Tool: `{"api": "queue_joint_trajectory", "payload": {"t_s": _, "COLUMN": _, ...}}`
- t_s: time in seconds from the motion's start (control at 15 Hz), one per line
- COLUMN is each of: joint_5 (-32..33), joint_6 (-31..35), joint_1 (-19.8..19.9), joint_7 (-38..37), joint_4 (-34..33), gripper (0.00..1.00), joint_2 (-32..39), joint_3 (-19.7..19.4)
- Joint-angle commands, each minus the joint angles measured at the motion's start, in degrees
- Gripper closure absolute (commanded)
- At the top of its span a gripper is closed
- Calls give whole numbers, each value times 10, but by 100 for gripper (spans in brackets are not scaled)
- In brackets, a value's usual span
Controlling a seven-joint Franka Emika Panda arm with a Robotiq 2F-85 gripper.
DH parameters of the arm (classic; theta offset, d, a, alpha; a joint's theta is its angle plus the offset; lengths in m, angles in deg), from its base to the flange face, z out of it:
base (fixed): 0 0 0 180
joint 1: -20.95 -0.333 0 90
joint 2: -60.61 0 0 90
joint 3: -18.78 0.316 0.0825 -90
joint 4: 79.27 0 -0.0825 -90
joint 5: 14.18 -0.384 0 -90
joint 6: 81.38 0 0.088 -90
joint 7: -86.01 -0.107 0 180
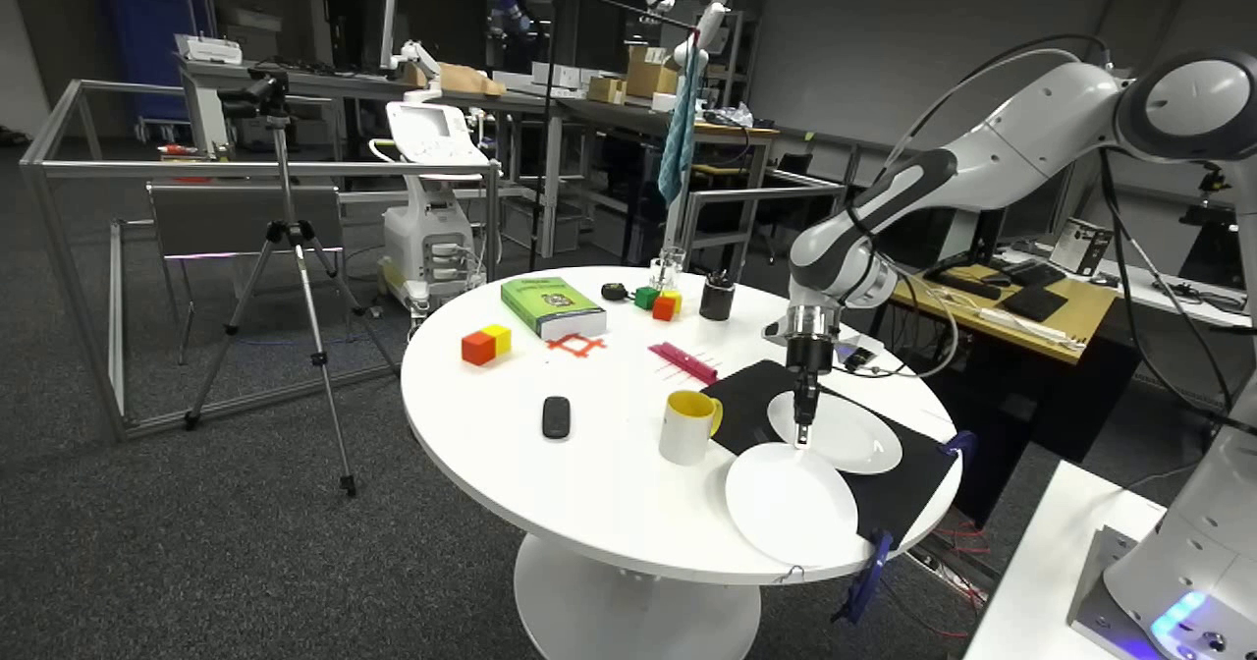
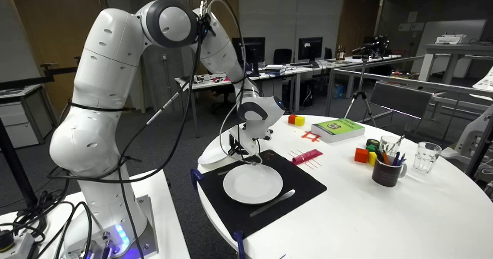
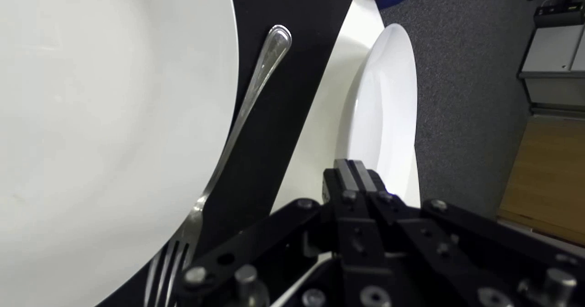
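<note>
Jaws closed tight, the gripper (image 3: pixel 351 161) sits at the rim of a tilted white plate (image 3: pixel 395 92); whether they pinch it, I cannot tell. Close by them, a fork (image 3: pixel 256 85) lies on the black placemat (image 3: pixel 293 83) along a flat plate (image 3: pixel 114 101). Farther from them are a yellow-lined mug (image 1: pixel 685 434) and, past the flat plate, a knife (image 2: pixel 272 203).

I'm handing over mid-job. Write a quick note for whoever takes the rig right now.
Tool: shut, apparently on the raised rim of the tilted plate.
Where: that plate is beside the black mat, near the white mug; a flat plate and fork lie on the mat.
Done: rim gripped, by the look of it.
Left: plate not released; whether its lower edge touches the table is unclear.
</note>
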Motion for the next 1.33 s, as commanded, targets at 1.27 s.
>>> {"api": "queue_joint_trajectory", "payload": {"t_s": 1.27, "joint_5": 32, "joint_6": -4, "joint_1": 8, "joint_7": -11, "joint_4": -12, "gripper": 100, "joint_2": 40, "joint_3": 14}}
